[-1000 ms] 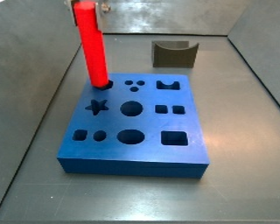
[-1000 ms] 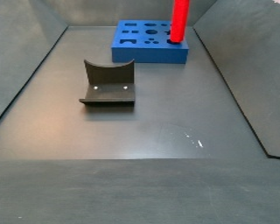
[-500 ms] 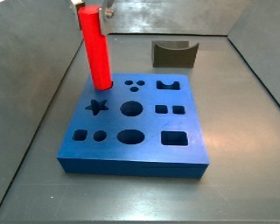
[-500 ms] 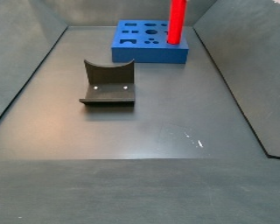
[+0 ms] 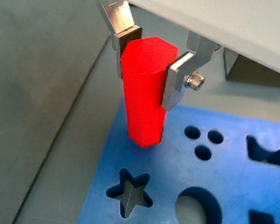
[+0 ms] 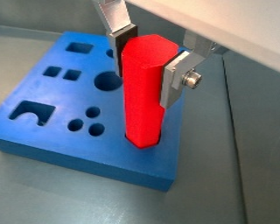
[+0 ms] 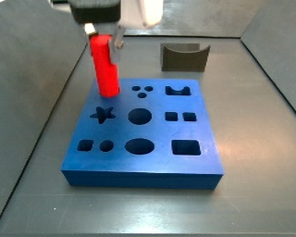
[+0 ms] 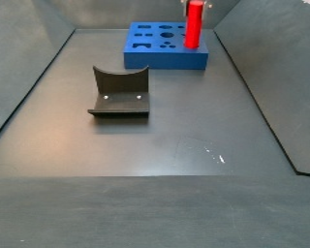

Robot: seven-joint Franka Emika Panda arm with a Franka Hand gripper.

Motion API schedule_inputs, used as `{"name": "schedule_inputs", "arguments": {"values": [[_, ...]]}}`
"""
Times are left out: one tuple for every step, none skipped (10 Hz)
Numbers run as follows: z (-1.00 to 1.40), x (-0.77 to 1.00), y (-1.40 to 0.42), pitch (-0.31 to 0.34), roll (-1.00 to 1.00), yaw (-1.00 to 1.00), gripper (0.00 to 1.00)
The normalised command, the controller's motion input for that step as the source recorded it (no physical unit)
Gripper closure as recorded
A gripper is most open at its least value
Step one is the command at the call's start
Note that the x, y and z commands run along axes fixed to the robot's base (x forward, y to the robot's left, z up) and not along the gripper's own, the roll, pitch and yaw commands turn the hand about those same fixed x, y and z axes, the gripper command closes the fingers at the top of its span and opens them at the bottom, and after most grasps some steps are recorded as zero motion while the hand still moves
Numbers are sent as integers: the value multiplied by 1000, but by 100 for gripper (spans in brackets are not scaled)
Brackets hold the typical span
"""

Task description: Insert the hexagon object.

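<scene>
The red peg (image 5: 143, 87), pinched upright by the gripper (image 5: 147, 54), should be pressed straight down into the blue block (image 7: 144, 134), untilted.

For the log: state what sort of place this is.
Likely a robot test cell for peg insertion: grey walled floor, a blue block of shaped holes, the gripper holding the hexagon object upright, and the fixture.

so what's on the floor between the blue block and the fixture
Nothing: in a side view the grey floor between the blue block and the fixture is bare. The gripper holds the red peg with its lower end in the block.
</scene>
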Motion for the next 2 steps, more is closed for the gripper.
{"name": "schedule_inputs", "arguments": {"values": [[-31, 0, 0, -54, -41, 0, 100], [0, 0, 0, 0, 0, 0, 100]]}}
